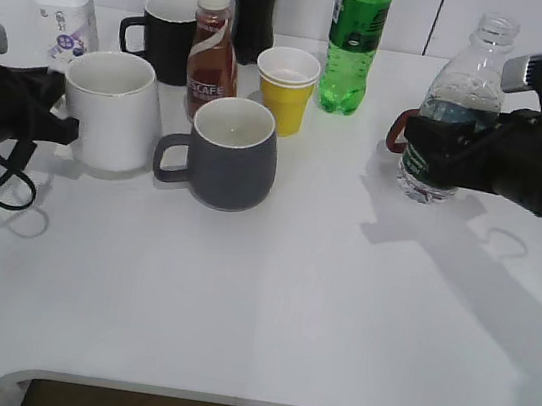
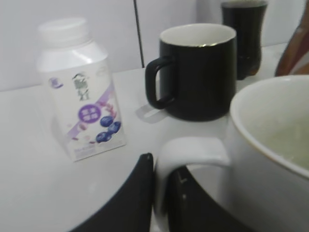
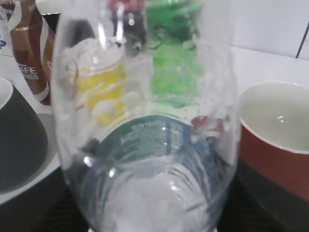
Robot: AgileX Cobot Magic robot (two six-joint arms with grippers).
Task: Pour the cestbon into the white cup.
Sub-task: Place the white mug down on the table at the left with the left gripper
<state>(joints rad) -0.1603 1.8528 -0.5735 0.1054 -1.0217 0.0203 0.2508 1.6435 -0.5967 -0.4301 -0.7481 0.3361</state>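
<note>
The cestbon (image 1: 460,93), a clear ribbed bottle with a dark green label and no cap, is upright at the right of the table. My right gripper (image 1: 438,151) is shut around its labelled middle. In the right wrist view the bottle (image 3: 145,121) fills the frame between the dark fingers (image 3: 149,215). The white cup (image 1: 110,110) is held just off the table at the left with its handle turned to the left. My left gripper (image 1: 58,115) is shut on that handle. In the left wrist view one black finger lies on each side of the handle (image 2: 190,147), and the gripper (image 2: 161,195) holds it.
A grey mug (image 1: 228,152) stands beside the white cup, a black mug (image 1: 168,35) behind it. A small white bottle (image 1: 66,8), a brown coffee bottle (image 1: 212,48), a yellow paper cup (image 1: 286,89), a dark bottle (image 1: 254,9) and a green soda bottle (image 1: 356,38) stand at the back. A red cup (image 3: 275,140) is behind the cestbon.
</note>
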